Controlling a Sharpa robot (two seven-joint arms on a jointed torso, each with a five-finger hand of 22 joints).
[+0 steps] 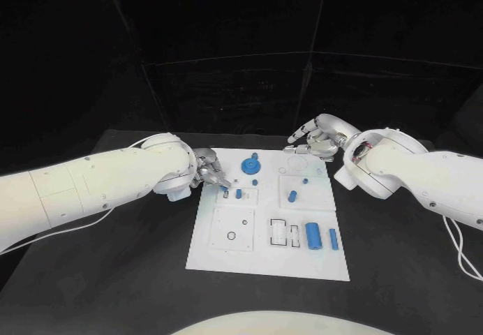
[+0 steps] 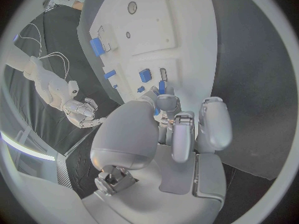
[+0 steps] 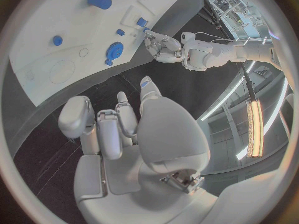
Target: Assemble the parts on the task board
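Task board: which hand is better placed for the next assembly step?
Probably the left hand: its fingertips are at the task board edge, pinching a small blue part by the slots. The right hand hovers beyond the far edge, holding nothing.

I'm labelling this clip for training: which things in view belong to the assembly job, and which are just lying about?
Part of the job:
- task board
- blue parts on it, such as the round gear-like piece and the cylinder
- left hand, fingers at a small blue part by the board's left edge
- right hand, over the table beyond the board's far right corner

Just there:
- black table
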